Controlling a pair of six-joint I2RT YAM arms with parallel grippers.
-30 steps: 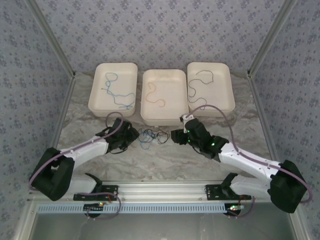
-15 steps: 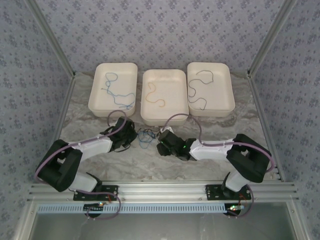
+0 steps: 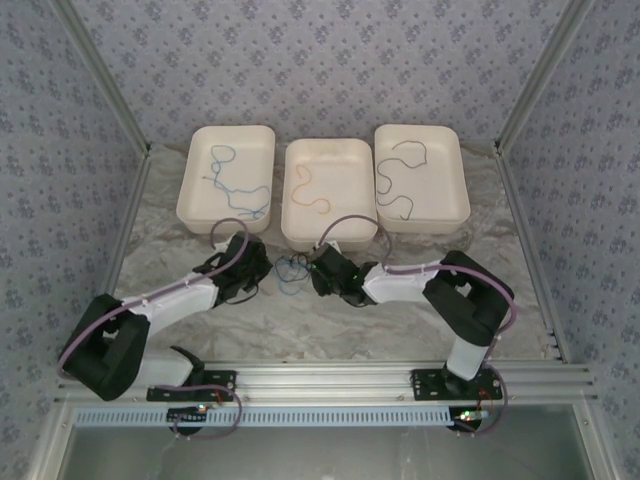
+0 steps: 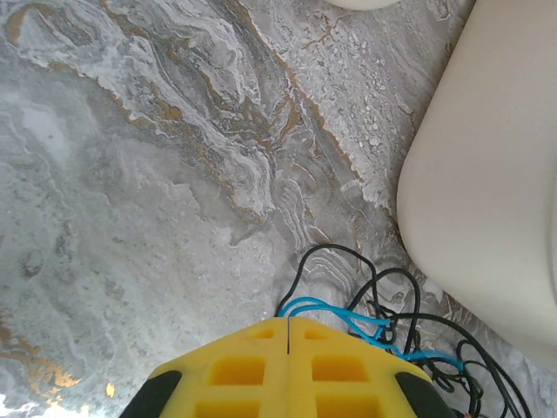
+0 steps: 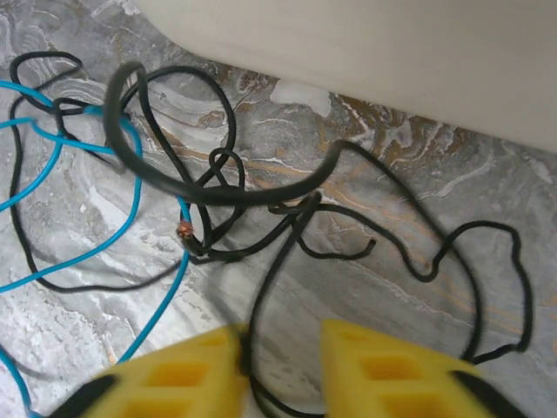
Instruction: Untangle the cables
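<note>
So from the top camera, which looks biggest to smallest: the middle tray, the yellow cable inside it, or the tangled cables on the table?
1. the middle tray
2 and 3. the yellow cable and the tangled cables look about alike, so no ranking there.

Cables (image 5: 218, 196) look glossy, tray (image 4: 487, 192) smooth and matt, table (image 4: 130, 174) marbled stone.

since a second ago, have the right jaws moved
Yes. The right jaws moved left, from below the right corner of the middle tray to about below its centre, at the cable tangle.
</note>
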